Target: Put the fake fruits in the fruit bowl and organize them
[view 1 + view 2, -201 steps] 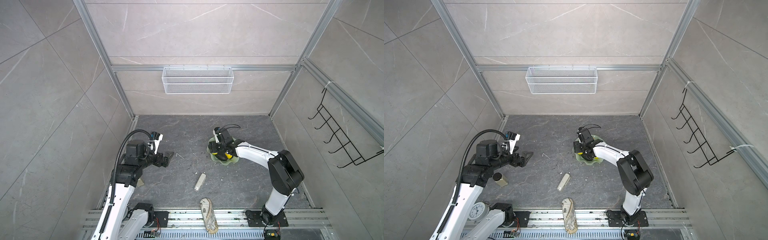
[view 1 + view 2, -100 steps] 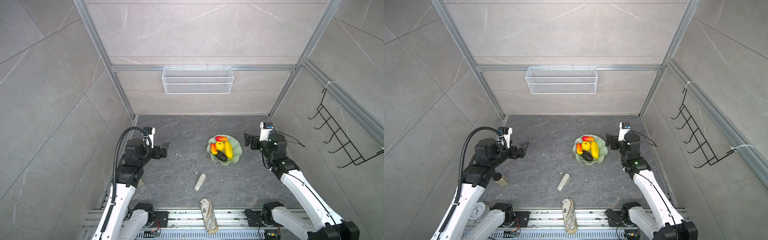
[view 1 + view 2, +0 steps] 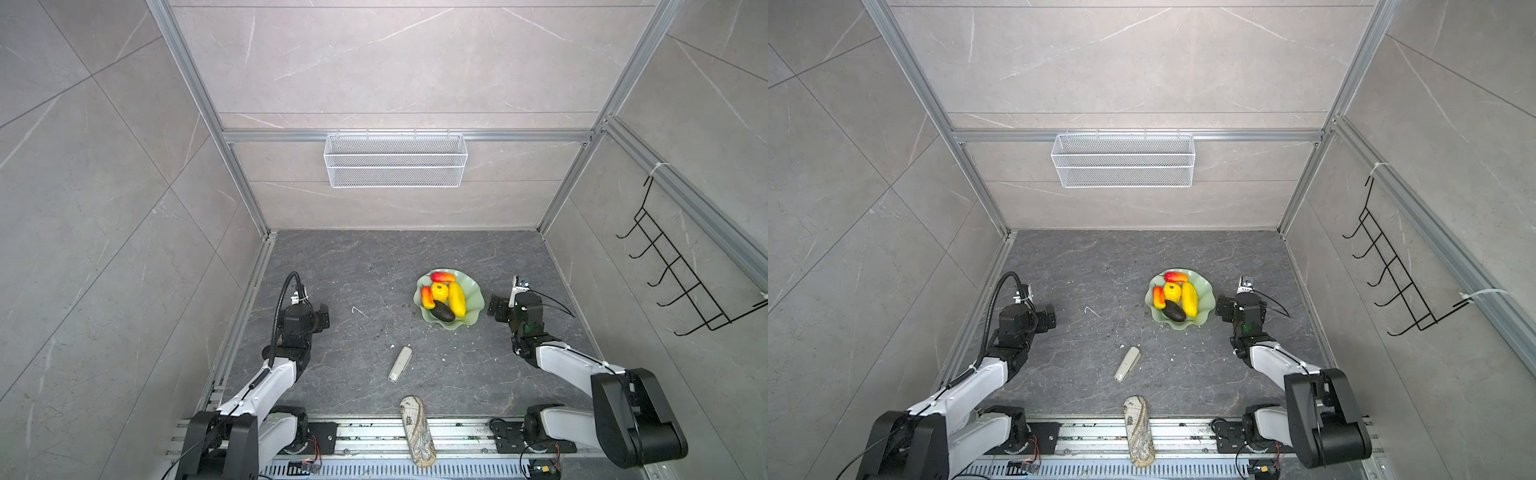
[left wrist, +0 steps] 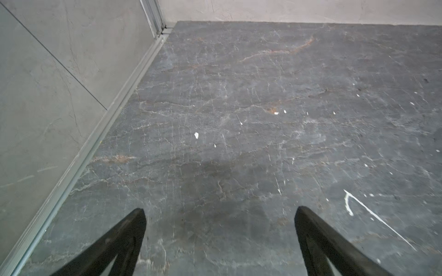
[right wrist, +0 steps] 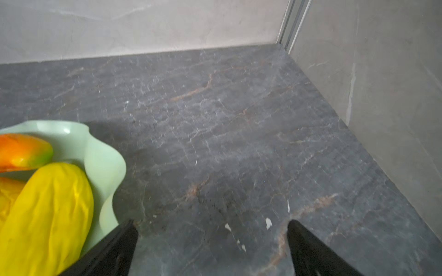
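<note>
Fake fruits (image 3: 456, 299) — five, all lying in the fruit bowl (image 3: 473, 308), right of middle on the bench (image 3: 374, 266). Left gripper (image 4: 220, 209): jaws wide apart, empty, near the left edge. Right gripper (image 5: 211, 222): jaws wide apart, empty — just beside the bowl's right rim.

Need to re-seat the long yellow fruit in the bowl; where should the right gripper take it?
Probably across its middle, from above. The long yellow fruit lies flat on the right of the fruit bowl, so its narrow width suits the open right gripper. The black fruit crowds its near end, and the wavy rim blocks a sideways approach.
</note>
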Controlling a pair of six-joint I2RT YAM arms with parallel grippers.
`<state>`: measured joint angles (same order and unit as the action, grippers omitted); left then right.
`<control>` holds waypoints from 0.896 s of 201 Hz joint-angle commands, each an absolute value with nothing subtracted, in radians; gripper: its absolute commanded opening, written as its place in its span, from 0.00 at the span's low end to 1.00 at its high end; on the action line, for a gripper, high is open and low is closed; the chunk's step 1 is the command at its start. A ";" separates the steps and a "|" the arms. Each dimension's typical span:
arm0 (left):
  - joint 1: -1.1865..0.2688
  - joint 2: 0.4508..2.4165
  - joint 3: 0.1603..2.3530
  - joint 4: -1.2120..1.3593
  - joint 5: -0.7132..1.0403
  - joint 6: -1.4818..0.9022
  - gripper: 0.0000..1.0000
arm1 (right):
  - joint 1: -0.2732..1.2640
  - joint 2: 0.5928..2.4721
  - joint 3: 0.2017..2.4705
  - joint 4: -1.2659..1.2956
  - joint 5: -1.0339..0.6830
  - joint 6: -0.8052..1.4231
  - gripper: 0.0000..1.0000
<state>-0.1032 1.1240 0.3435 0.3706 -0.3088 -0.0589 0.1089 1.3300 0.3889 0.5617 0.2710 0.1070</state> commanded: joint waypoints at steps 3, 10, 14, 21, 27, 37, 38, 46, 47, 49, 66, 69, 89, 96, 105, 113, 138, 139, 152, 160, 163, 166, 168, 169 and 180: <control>-0.045 1.201 0.363 0.623 -0.262 -0.009 1.00 | 0.089 1.439 0.327 0.876 0.299 0.094 1.00; -0.032 1.227 0.371 0.632 -0.236 0.003 1.00 | 0.088 1.459 0.338 0.881 0.289 0.090 1.00; -0.027 1.244 0.375 0.642 -0.222 0.010 1.00 | 0.087 1.467 0.351 0.864 0.280 0.087 1.00; -0.016 1.272 0.389 0.645 -0.201 0.011 1.00 | 0.086 1.481 0.364 0.841 0.269 0.087 1.00; -0.008 1.295 0.402 0.620 -0.179 0.006 0.99 | 0.084 1.491 0.357 0.875 0.264 0.085 1.00; -0.002 1.346 0.395 0.665 -0.152 0.011 0.99 | 0.074 1.490 0.354 0.869 0.240 0.090 1.00; -0.003 1.351 0.394 0.671 -0.151 0.011 0.99 | 0.072 1.491 0.354 0.870 0.237 0.090 1.00; 0.000 1.404 0.373 0.743 -0.141 0.015 0.99 | 0.062 1.496 0.353 0.877 0.209 0.089 1.00; 0.000 1.413 0.370 0.755 -0.139 0.016 0.99 | 0.062 1.498 0.353 0.878 0.206 0.089 1.00; 0.000 1.427 0.365 0.775 -0.138 0.017 0.99 | 0.060 1.498 0.353 0.879 0.203 0.088 1.00; 0.011 1.517 0.339 0.937 -0.132 0.011 1.00 | 0.061 1.504 0.351 0.886 0.199 0.079 1.00; 0.012 1.502 0.349 0.887 -0.131 0.006 1.00 | 0.060 1.503 0.351 0.884 0.198 0.079 1.00; 0.043 1.505 0.367 0.843 -0.082 -0.012 1.00 | 0.060 1.503 0.351 0.885 0.199 0.078 1.00; 0.045 1.497 0.369 0.827 -0.080 -0.012 1.00 | 0.060 1.503 0.350 0.888 0.198 0.077 1.00; 0.045 1.506 0.365 0.851 -0.084 -0.012 1.00 | 0.061 1.502 0.348 0.891 0.199 0.077 1.00; 0.044 1.499 0.370 0.828 -0.081 -0.013 1.00 | 0.061 1.502 0.348 0.890 0.198 0.076 1.00; 0.045 1.501 0.367 0.836 -0.083 -0.012 1.00 | 0.061 1.502 0.348 0.891 0.198 0.075 1.00; 0.045 1.501 0.367 0.837 -0.083 -0.011 1.00 | 0.062 1.501 0.348 0.891 0.198 0.074 1.00; 0.045 1.501 0.368 0.835 -0.083 -0.012 1.00 | 0.062 1.501 0.348 0.891 0.197 0.074 1.00; 0.045 1.502 0.367 0.837 -0.083 -0.012 1.00 | 0.062 1.506 0.345 0.898 0.170 0.063 1.00; 0.044 1.502 0.367 0.836 -0.083 -0.011 1.00 | 0.062 1.510 0.347 0.905 0.160 0.058 1.00; 0.044 1.501 0.366 0.836 -0.083 -0.011 1.00 | 0.061 1.514 0.348 0.909 0.147 0.053 1.00; 0.045 1.502 0.367 0.837 -0.083 -0.012 1.00 | 0.062 1.514 0.348 0.908 0.139 0.050 1.00; 0.045 1.502 0.366 0.836 -0.083 -0.012 1.00 | 0.062 1.515 0.349 0.906 0.135 0.050 1.00; 0.044 1.502 0.367 0.837 -0.083 -0.012 1.00 | 0.062 1.511 0.353 0.889 0.127 0.047 1.00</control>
